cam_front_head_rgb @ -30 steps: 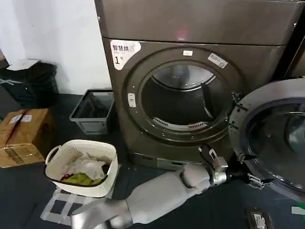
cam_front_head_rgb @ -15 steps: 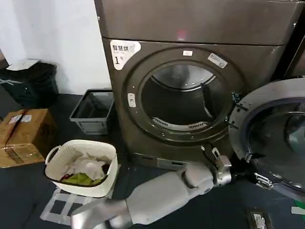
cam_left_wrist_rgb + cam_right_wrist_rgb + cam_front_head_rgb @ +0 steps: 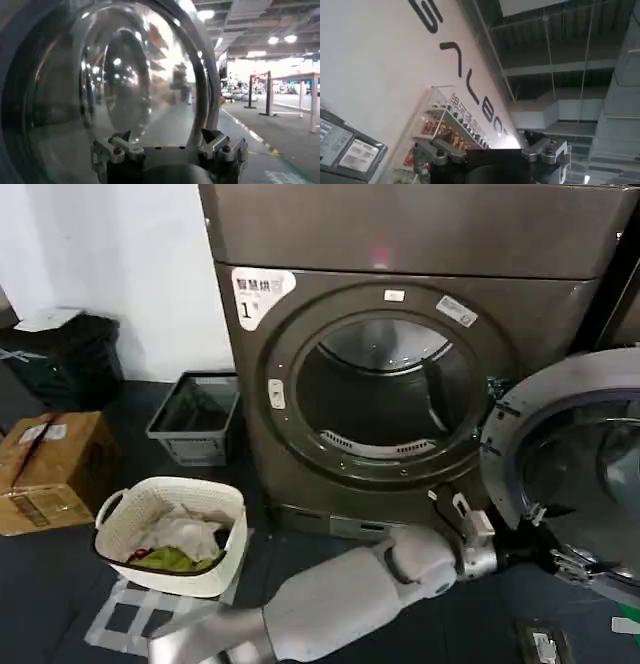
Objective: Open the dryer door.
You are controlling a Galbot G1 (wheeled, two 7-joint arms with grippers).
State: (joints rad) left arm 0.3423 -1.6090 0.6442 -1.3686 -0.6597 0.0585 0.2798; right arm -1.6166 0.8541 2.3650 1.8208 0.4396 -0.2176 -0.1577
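Left gripper (image 3: 560, 556), jaws spread against the dryer door (image 3: 580, 464) just ahead, should keep pushing outward, away from the dryer (image 3: 330, 314).

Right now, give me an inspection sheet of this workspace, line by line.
Surface: dark floor with grey tape squares beside the basket.
Job's things: dryer with its drum opening exposed; dryer door swung wide open to the robot's right, grey inner side facing the head camera.
Clutter: white laundry basket holding clothes; grey crate by the wall; cardboard box; black bin.
Grippers: left gripper open, at the door's lower inner rim, arm stretched across the floor; right gripper open, raised toward the ceiling, idle.
Cables: thin black one looping at the left arm's wrist.
Surroundings: white wall on the robot's left; neighbouring machine at the right edge.
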